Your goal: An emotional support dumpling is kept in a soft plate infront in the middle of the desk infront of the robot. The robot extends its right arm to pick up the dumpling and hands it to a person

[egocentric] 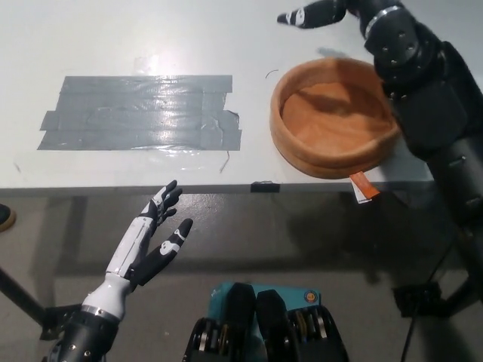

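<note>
- The dumpling is nowhere to be seen in the head view; the soft plate (pixel 334 121) sits empty on the right part of the table (pixel 113 38), its orange-brown rim raised all round a bare floor.
- Up at the top edge, the black right hand (pixel 313 14) reaches out beyond the far rim of the plate, fingers (pixel 296 16) stretched out flat and apart, pointing toward picture left, holding nothing and touching nothing that can be made out.
- The black right arm (pixel 423 90) runs down the right side and crosses over the plate's right rim, hiding that stretch of it.
- Down at lower left, the white left hand (pixel 155 234) rests below the table's near edge, over the floor, palm turned inward, fingers spread wide and empty, well apart from the plate.
- On the table's left half lies a wide patch of grey tape (pixel 143 113), several strips overlapped, shiny under the light, with a loose end curling off its right side toward the plate.
- A small orange tag (pixel 364 188) pokes out from beneath the near right of the plate, right at the table's edge.
- A little black clip (pixel 262 186) sits on the near edge of the table, between the tape and the plate.
- Nothing stands between the right hand and the plate.
</note>
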